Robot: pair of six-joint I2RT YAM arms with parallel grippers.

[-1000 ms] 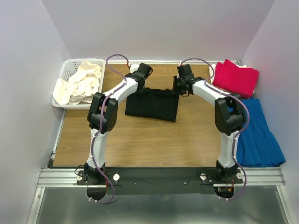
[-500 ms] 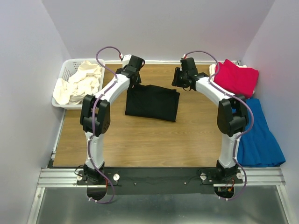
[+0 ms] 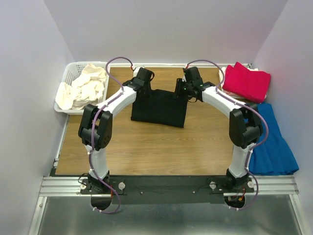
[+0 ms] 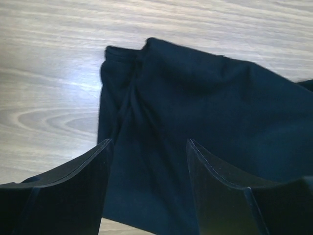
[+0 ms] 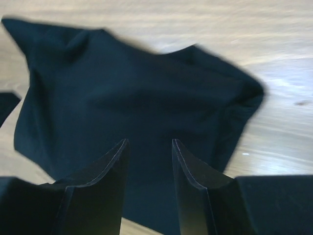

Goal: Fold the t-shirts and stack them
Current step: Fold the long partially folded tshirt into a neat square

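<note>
Wooden counter (image 3: 146, 147), both arms poised over the black t-shirt (image 3: 159, 108).
Left end effector (image 4: 148, 144) hangs jaws apart, empty, above the shirt's far-left corner. Right end effector (image 5: 149, 143) is spread and empty too, over the far-right corner. The shirt lies folded, centred near the counter's far edge; a red t-shirt (image 3: 247, 81) sits by the far-right corner.
</note>
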